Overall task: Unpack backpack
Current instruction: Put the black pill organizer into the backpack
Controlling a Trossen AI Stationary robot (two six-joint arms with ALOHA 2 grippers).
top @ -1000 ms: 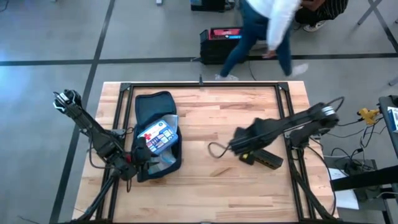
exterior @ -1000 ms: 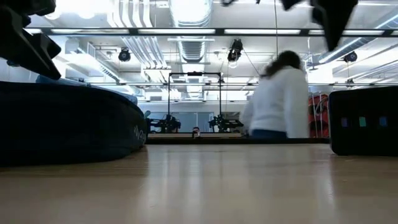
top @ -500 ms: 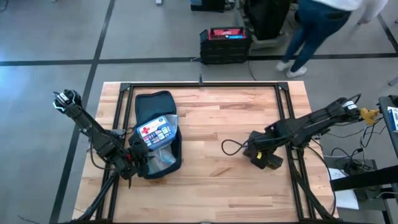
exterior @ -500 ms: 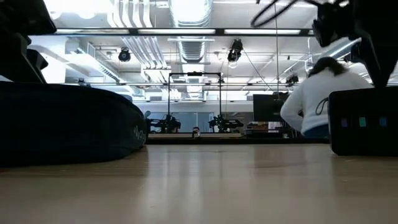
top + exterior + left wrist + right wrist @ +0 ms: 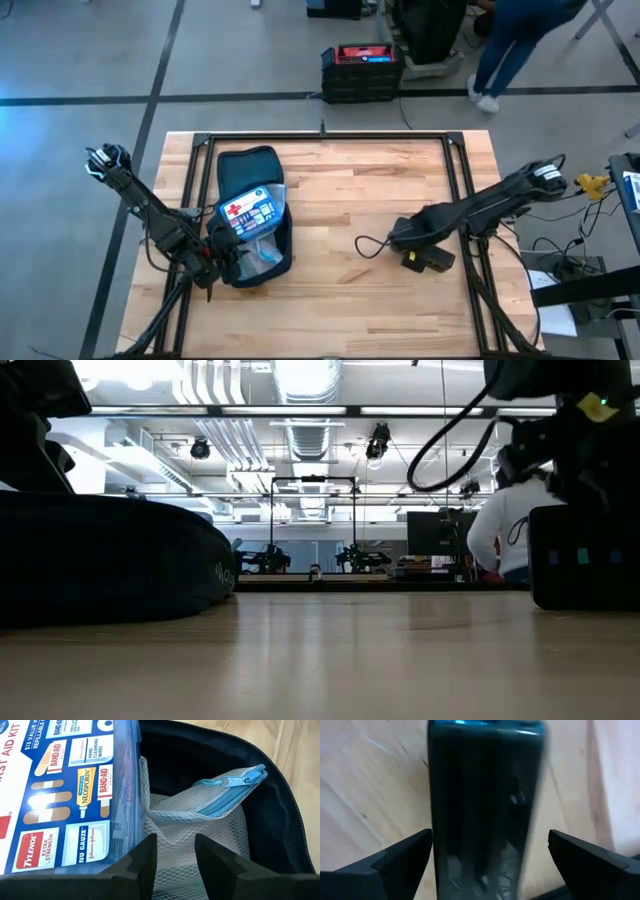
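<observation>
While unzipped, backpack (image 5: 252,215) navy, oblong, kit showing

The middle of the table (image 5: 330,200) is lying bare, giving a gripper wide room to pass from twelve o'clock down to six. At nine o'clock the backpack (image 5: 252,215) is blocking the way, its mouth filled by a first-aid box (image 5: 250,208) and a mesh pouch (image 5: 200,815), with the left gripper (image 5: 175,851) sitting in the narrow gap just beside them. At three o'clock a dark block (image 5: 428,259) is lying on the wood with the right gripper (image 5: 403,235) hanging over it, fingers spread wide on either side. A looped cable (image 5: 368,245) is reaching from there toward the centre. The metal frame (image 5: 320,138) is fencing the edges.
</observation>
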